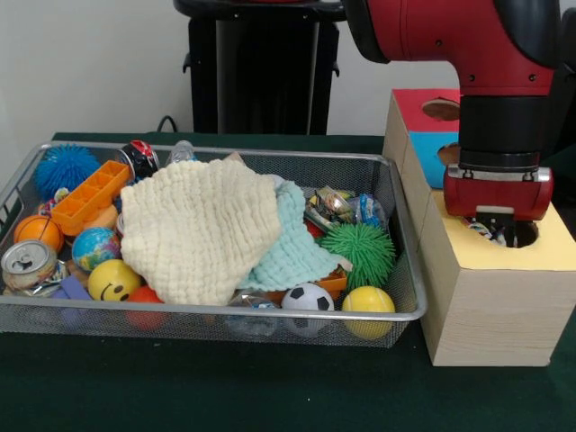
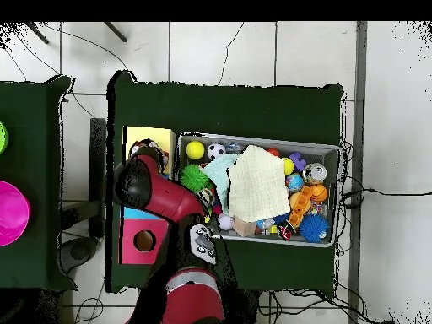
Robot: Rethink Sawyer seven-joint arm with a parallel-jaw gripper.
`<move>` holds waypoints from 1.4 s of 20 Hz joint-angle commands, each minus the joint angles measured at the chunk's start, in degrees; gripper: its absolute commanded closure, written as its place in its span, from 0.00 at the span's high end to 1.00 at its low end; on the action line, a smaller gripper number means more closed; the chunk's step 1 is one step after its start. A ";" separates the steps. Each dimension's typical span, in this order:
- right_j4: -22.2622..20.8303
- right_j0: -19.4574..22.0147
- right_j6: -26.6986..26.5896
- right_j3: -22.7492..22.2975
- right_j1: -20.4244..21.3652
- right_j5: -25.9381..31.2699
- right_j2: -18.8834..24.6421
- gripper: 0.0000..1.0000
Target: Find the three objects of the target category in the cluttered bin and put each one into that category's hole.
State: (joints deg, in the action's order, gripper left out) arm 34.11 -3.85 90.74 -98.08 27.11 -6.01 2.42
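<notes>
The wire mesh bin (image 1: 216,317) is full of toys, and a cream cloth (image 1: 202,229) covers its middle. Shiny crumpled wrappers (image 1: 331,205) lie at its back right, beside the green spiky ball (image 1: 360,250). My gripper (image 1: 500,230) hangs at a tilt over the yellow-surround hole (image 1: 527,236) of the pale wooden box (image 1: 490,306). It reaches into the hole's mouth. It is shut on a crumpled white and multicoloured wrapper (image 1: 485,231) that shows at rim level. In the overhead view the arm covers the hole, with the gripper (image 2: 150,153) at the yellow top (image 2: 137,135).
A teal cloth (image 1: 292,247) lies under the cream one. Balls, an orange tray (image 1: 88,196) and a dented can (image 1: 27,261) fill the left of the bin. The blue-surround hole (image 1: 450,153) and the red-surround hole (image 1: 441,110) sit behind my gripper.
</notes>
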 commanded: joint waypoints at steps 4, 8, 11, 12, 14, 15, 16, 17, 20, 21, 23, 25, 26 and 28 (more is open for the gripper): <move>1.06 2.94 15.42 -1.82 -7.54 0.95 5.40 1.00; -0.75 3.52 14.84 -1.67 -7.52 -0.93 5.53 1.00; -0.91 3.78 14.67 -1.77 -7.28 -0.46 6.01 1.00; -0.96 4.03 14.63 -1.90 -7.11 -0.15 6.30 1.00; -0.95 4.40 14.50 -2.18 -6.72 0.57 6.74 1.00; -0.85 4.44 14.33 -2.26 -6.40 1.06 6.76 1.00; -0.93 4.64 14.23 -2.38 -6.24 1.27 6.95 1.00; -0.84 4.62 14.14 -2.48 -6.00 1.59 6.89 1.00; -0.22 4.14 13.81 -2.76 -4.93 3.11 6.17 1.00; 0.05 3.89 13.71 -2.90 -4.44 3.83 5.80 1.00; 1.08 2.92 13.50 -3.43 -2.72 6.35 4.28 1.00; 2.37 1.16 13.51 -3.57 -0.82 9.81 1.86 1.00; 2.84 0.32 13.67 -3.58 0.12 11.63 0.63 1.00; 3.39 -1.06 14.21 -3.48 1.76 15.20 -1.50 1.00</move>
State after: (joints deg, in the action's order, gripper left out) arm 34.55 -3.28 90.74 -98.11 27.67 -4.26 3.04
